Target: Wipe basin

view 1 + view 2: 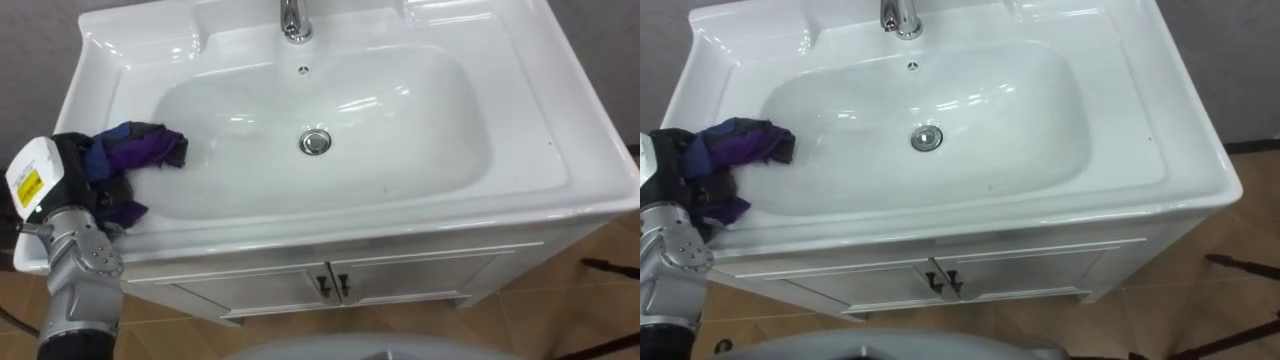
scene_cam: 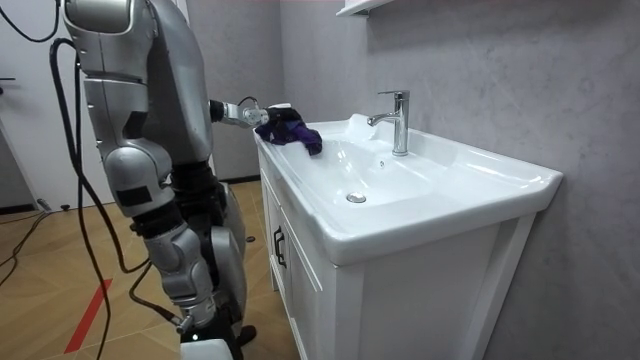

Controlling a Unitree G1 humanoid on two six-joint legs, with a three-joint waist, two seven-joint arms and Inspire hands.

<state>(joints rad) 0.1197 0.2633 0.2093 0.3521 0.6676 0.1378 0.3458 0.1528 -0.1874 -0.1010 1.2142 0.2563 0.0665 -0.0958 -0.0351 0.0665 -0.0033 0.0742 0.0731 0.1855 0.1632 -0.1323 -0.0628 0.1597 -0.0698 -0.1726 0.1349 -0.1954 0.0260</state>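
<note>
The left hand (image 1: 70, 170) clutches a purple cloth (image 1: 140, 148) on the basin (image 1: 520, 150) rim — faucet (image 1: 293, 20), drain (image 1: 315, 142) well apart.

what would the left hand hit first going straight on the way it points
Likely the left inner slope of the basin, with the purple cloth ahead of the left hand. Depth unclear.

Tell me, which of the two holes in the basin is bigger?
The drain in the middle, ringed in metal; the other hole is tiny, just below the tap.
</note>
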